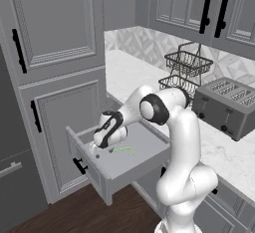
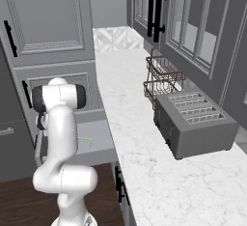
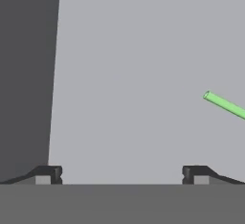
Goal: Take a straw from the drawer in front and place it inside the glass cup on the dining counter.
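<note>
In the open drawer [image 1: 144, 150] lies the straw [image 1: 124, 150], beside the wide-open, empty gripper [image 3: 122, 174].

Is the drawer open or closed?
Open. The drawer is pulled out from the cabinet, and the green straw lies flat on its floor, off to the side of the end effector.

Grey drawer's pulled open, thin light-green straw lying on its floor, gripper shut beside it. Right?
Not quite. The grey drawer is open and the thin light-green straw lies on its floor, but the gripper is open: in the hand view its fingertips stand wide apart.
</note>
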